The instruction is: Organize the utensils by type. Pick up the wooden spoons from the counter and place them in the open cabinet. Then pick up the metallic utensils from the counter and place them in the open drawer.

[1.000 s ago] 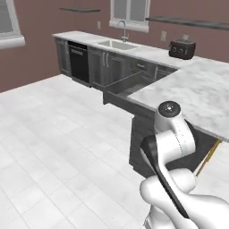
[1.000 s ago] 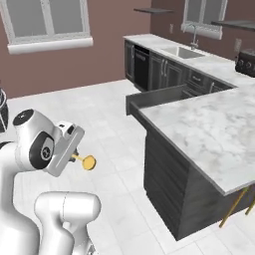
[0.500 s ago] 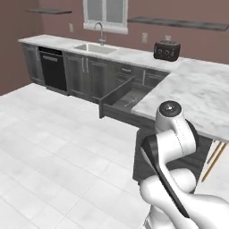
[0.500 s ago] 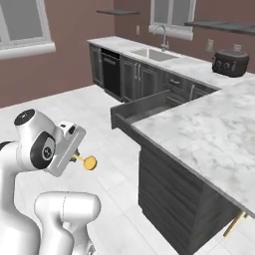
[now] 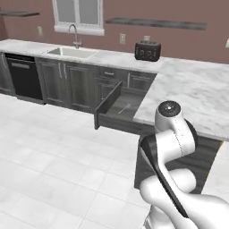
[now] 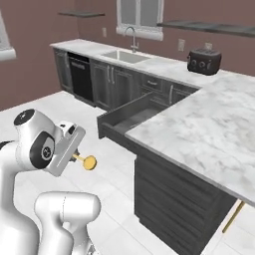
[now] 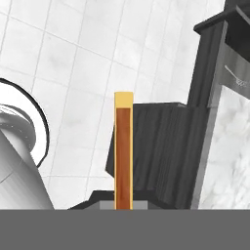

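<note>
While unseen elsewhere, fork (image 5: 124,107) in drawer (image 5: 107,106)

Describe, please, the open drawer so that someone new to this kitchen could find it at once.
Start at the white marble counter that juts toward the robot, then look to the inner corner where it meets the run of dark cabinets under the sink. The drawer is the wide, shallow, dark grey one standing pulled out over the floor there. Every neighbouring drawer and door is shut, and a thin silver fork lies inside it.

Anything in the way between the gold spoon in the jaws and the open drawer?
Nothing: in the right base view, bare white floor tile separates the gold spoon from the open drawer. A silver fork already lies inside the drawer.
</note>
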